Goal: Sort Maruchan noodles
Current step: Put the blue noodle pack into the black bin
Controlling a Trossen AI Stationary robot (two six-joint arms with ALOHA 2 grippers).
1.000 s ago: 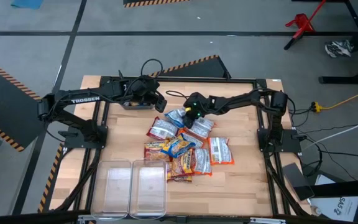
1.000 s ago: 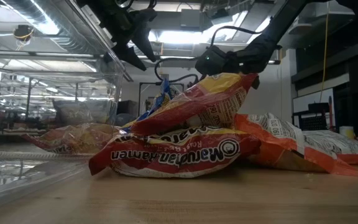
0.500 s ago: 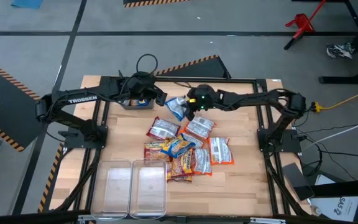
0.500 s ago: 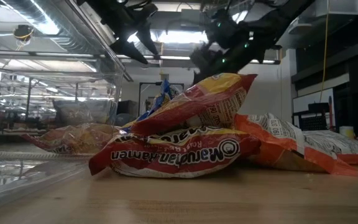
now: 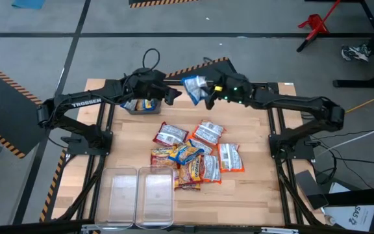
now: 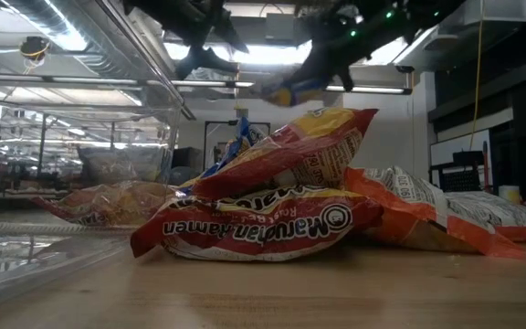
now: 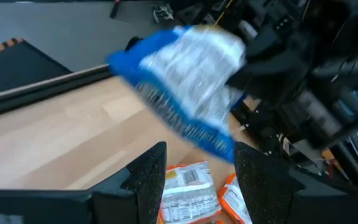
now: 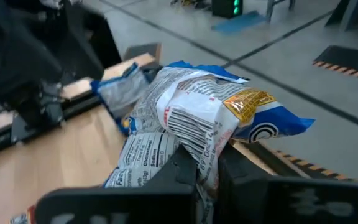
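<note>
Above table's far edge: right gripper [image 5: 208, 93] clamped on blue packet [image 5: 193, 86], held aloft | left gripper [image 5: 172, 95] just beside it, fingers apart, empty | most remaining noodle packets [image 5: 197, 153] heaped mid-table | two clear bins [image 5: 141, 193] at near edge, seemingly unfilled

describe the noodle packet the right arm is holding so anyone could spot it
Look above the far edge of the wooden table, between the two arms. The blue-and-white packet hangs there, pinched in the right gripper. It alone is off the table; most of the others lie piled mid-table.
</note>
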